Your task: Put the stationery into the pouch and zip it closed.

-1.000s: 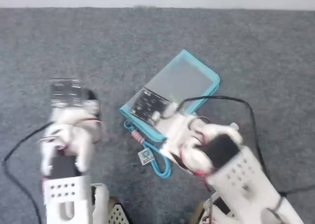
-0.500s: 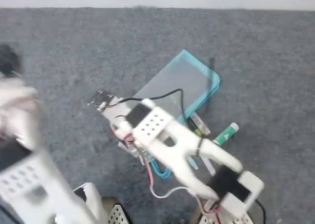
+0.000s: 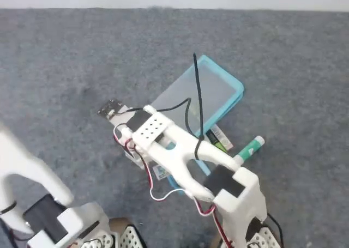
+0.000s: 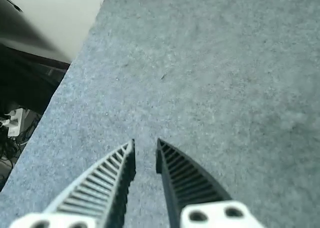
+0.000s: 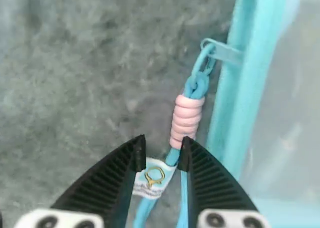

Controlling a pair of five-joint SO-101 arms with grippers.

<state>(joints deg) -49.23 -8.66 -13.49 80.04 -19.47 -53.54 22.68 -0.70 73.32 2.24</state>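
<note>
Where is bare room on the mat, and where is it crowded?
Bare: the mat left of the pouch, and beyond it toward the far edge. Crowded: around the green marker and the right gripper at the pouch's cord.

- The right arm (image 3: 180, 150) stretched from its base at the near edge diagonally forward and to the left, with its wrist tipped downward.
- The right gripper (image 5: 161, 140) pointed down, its fingers a narrow gap apart.
- The left arm (image 3: 24, 161) stood folded back close to its base, well apart from the right arm.
- The left gripper (image 4: 145, 147) hung raised, its fingers slightly parted.
</note>
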